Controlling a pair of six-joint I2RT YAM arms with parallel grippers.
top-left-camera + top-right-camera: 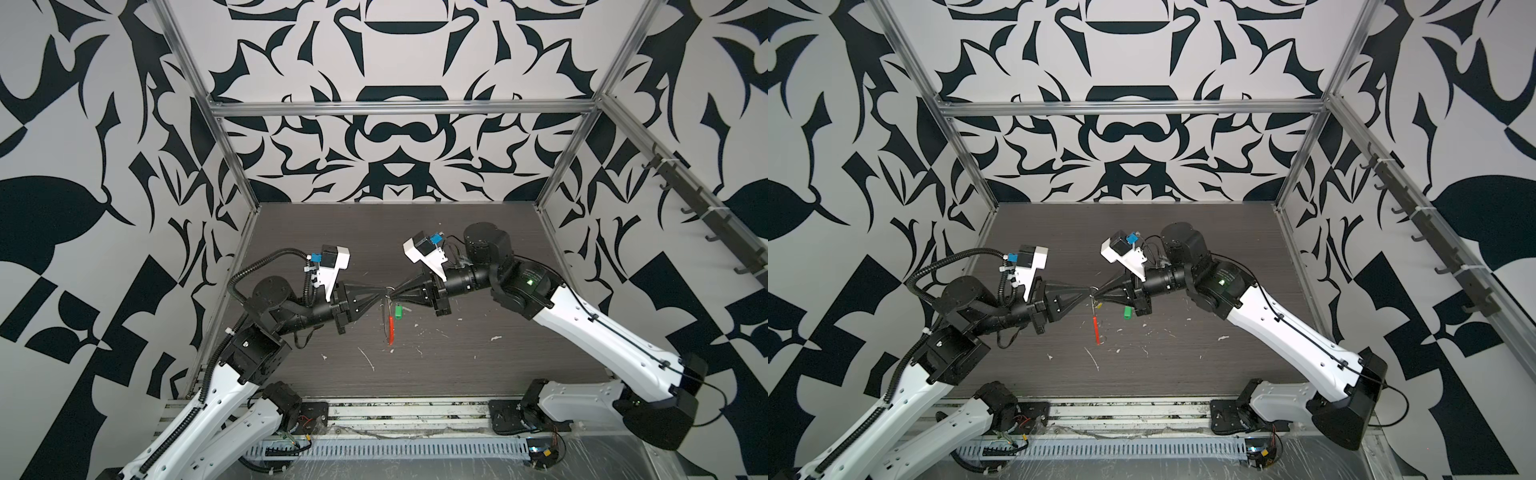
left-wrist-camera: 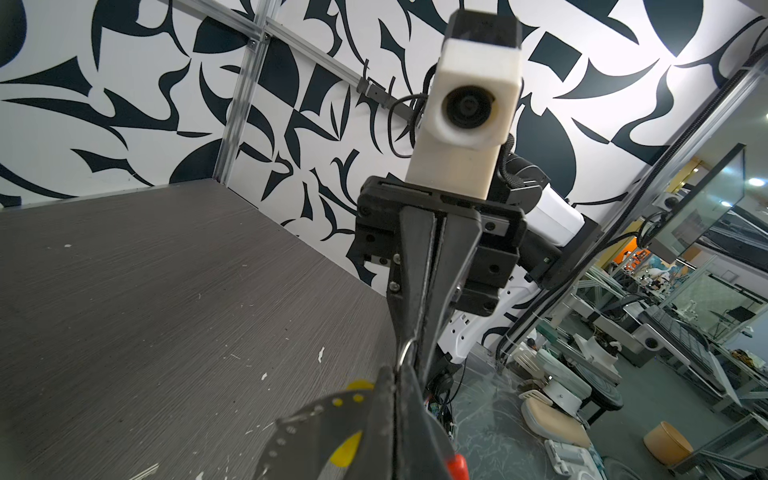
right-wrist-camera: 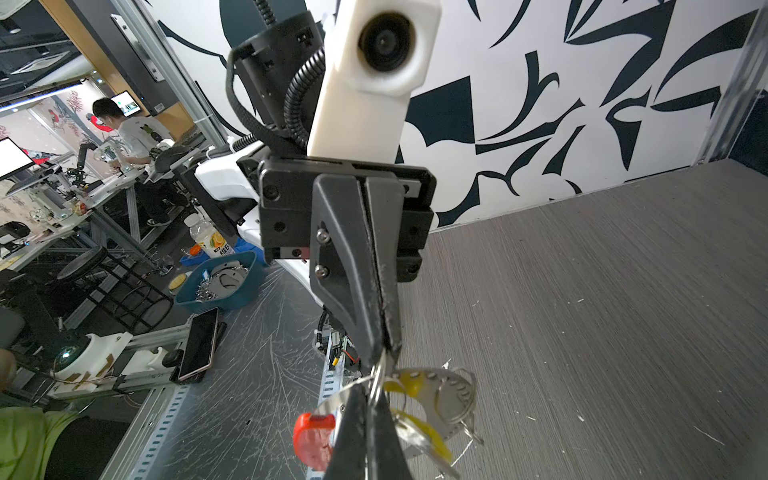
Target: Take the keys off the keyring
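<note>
Right wrist view shows the yellow key [image 3: 409, 386] still strung on the keyring [image 3: 313, 436], which hangs above the table [image 1: 457, 374], pinched by the closed left end effector [image 1: 383, 294] and closed right end effector [image 1: 395, 291], tip to tip. In both top views the green key [image 1: 399, 311] lies loose on the table: seemingly 1 of 2 off.

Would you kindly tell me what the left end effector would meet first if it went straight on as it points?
Most likely the right end effector: the left end effector points at it tip to tip, with only the keyring between them.
</note>
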